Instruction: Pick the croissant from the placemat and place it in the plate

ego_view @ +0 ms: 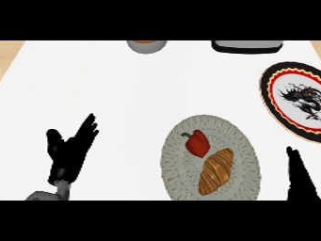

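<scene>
On the grey round placemat (212, 157), the croissant (216, 171) is lying beside a red pepper (198, 142), not yet picked. Right of the placemat, the right hand (298, 176) is waiting with straight fingers, below the dragon plate (301, 101). Left hand (69, 150) is resting open.

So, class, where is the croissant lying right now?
In the head view the croissant lies on the grey placemat, lower centre-right, just below the red pepper and left of the right hand.
</scene>
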### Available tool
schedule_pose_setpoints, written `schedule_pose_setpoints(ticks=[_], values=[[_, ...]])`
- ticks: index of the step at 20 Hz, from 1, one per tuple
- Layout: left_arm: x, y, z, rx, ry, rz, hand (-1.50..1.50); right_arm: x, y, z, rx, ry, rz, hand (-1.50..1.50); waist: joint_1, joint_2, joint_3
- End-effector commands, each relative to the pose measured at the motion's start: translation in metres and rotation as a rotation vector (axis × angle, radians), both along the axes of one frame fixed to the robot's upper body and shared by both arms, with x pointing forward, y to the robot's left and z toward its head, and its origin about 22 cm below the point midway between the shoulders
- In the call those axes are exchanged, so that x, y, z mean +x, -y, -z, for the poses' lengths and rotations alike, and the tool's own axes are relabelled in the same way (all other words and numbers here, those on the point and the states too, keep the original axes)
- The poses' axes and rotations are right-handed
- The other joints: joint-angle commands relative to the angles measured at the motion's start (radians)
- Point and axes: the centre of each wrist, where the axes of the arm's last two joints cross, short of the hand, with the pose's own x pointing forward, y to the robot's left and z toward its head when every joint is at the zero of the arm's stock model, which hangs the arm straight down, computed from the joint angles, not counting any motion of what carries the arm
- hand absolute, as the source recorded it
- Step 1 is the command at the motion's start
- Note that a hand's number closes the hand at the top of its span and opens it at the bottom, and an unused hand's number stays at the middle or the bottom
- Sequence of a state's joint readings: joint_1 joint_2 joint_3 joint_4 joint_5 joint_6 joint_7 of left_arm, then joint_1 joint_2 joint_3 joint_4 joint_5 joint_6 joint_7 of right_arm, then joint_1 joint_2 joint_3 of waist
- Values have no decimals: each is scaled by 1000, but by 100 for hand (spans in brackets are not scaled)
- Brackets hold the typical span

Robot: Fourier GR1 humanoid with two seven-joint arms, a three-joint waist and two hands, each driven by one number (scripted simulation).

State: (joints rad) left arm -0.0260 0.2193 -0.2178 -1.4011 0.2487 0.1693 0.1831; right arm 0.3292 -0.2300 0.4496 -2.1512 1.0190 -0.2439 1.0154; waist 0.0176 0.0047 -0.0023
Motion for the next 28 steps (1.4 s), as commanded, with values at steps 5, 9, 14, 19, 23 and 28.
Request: schedule_pose_setpoints(ticks=[5,9,14,19,23,28], values=[[-23,-8,6,7,-6,-18,0,35,-48,26,67,-128,-15,-150,-10,-5,2],[-19,-1,-9,-1,-4,-13,0,38,-76,18,61,-112,-30,-150,-14,-6,2],[-8,-1,5,3,-2,-8,0,41,-64,31,-2,-136,18,-150,-19,-5,2],[-13,-3,4,8,-16,-16,0,55,-73,44,-42,-200,49,-150,-14,-5,2],[6,-14,2,9,6,-26,0,50,-65,44,-27,-235,34,-150,-19,-5,2],[-3,-5,-1,-1,-3,-5,0,63,-50,71,-20,-245,32,-150,-17,-5,3]])
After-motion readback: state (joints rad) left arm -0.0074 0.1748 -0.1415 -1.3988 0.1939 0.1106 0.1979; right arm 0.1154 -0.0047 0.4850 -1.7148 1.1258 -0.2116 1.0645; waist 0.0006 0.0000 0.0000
